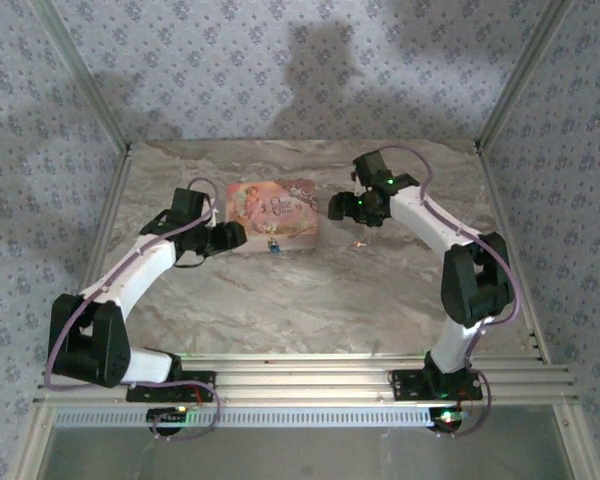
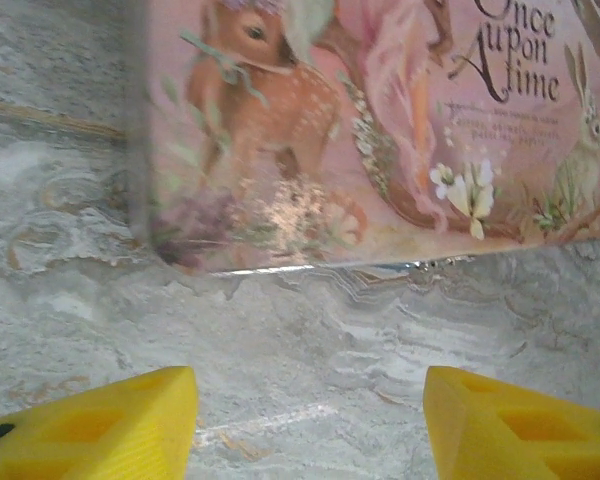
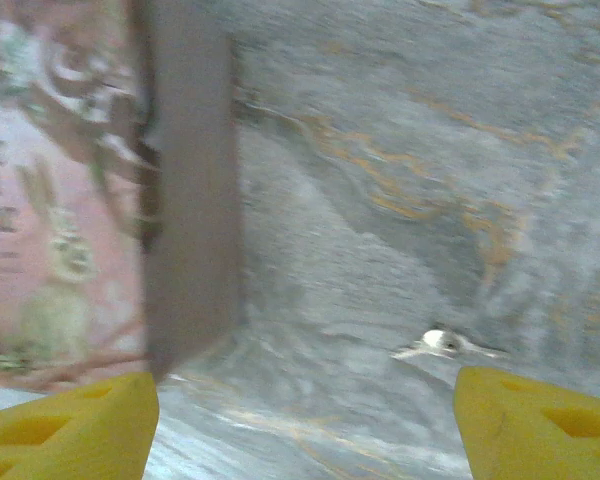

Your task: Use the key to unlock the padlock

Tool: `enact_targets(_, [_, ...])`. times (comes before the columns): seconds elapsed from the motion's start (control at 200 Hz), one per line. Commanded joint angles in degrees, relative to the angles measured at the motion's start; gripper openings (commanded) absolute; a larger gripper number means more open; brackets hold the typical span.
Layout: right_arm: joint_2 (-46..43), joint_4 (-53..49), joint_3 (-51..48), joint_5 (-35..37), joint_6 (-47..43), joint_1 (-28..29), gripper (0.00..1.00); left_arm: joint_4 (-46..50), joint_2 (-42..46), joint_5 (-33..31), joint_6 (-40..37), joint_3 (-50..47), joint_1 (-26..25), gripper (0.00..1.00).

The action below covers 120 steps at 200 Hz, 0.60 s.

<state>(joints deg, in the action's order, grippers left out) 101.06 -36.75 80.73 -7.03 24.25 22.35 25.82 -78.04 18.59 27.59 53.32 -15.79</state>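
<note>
The tiny blue padlock (image 1: 274,245) hangs at the near edge of the pink picture box (image 1: 272,211). The key (image 1: 360,242) lies as a small pale sliver on the marble to the box's right; in the right wrist view the key (image 3: 442,344) rests just ahead of the right-hand yellow finger (image 3: 540,425). My right gripper (image 3: 305,425) is open above the table, with the box's side (image 3: 185,200) to its left. My left gripper (image 2: 310,425) is open over bare marble just short of the box (image 2: 380,120), holding nothing.
The marble table (image 1: 310,300) is fenced by wallpapered walls and metal posts. An aluminium rail (image 1: 310,375) runs along the near edge by the arm bases. Open marble lies between the two arms in front of the box.
</note>
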Motion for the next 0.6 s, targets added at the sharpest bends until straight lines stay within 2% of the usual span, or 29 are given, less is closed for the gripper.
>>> enact_targets(0.0, [3.16, -8.63, -0.14, 4.97, -7.79, -0.74, 0.74, 1.24, 0.68, -1.42, -1.31, 0.55, -2.22, 0.62])
enact_targets(0.15, [8.49, -12.97, 3.5, 10.33, -15.02, -0.13, 0.61, 1.25, 0.12, -1.72, -1.16, 0.66, -3.7, 0.62])
enact_targets(0.27, [12.1, -13.81, 6.64, 11.03, -19.01, 0.05, 0.52, 1.39, 0.49, -1.96, -1.14, 0.23, -3.81, 0.62])
enact_targets(0.595, [20.58, -17.65, 13.84, 9.43, -24.63, 1.03, 0.41, 3.09, 0.97, -3.53, -2.11, 0.27, -3.81, 0.62])
